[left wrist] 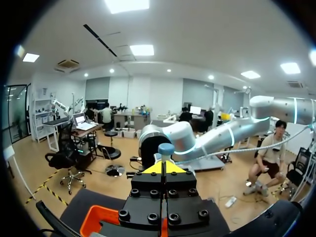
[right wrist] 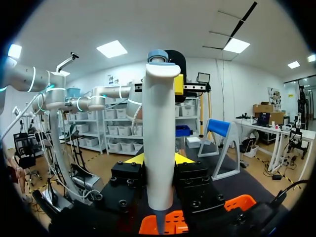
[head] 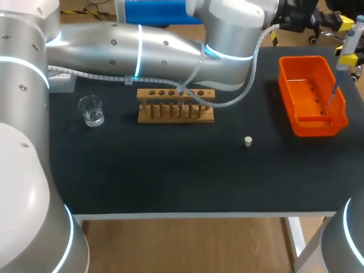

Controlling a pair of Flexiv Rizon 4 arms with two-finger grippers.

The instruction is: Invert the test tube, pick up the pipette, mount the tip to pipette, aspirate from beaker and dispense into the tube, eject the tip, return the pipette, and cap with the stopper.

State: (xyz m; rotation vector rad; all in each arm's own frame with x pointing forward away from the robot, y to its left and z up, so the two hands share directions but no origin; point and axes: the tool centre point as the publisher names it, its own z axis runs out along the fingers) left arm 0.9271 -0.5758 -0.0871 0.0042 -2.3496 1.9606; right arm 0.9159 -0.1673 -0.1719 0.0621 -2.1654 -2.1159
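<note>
- Head view: the right gripper (head: 348, 58) is clenching the pipette (head: 348, 40) and holding it upright over the orange bin (head: 293, 85) at the counter's far right corner, probably so the tip drops inside.
- The left gripper (left wrist: 163, 167), fingers pressed together, is sitting at the pipette's top, seemingly for pressing the ejector.
- The stopper (head: 248, 141) is lying mid-counter, near the rack (head: 176, 116).

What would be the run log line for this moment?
stage: likely tip eject | right tool: shut on pipette over orange bin | left tool: shut, at pipette top | stopper: on table
</note>
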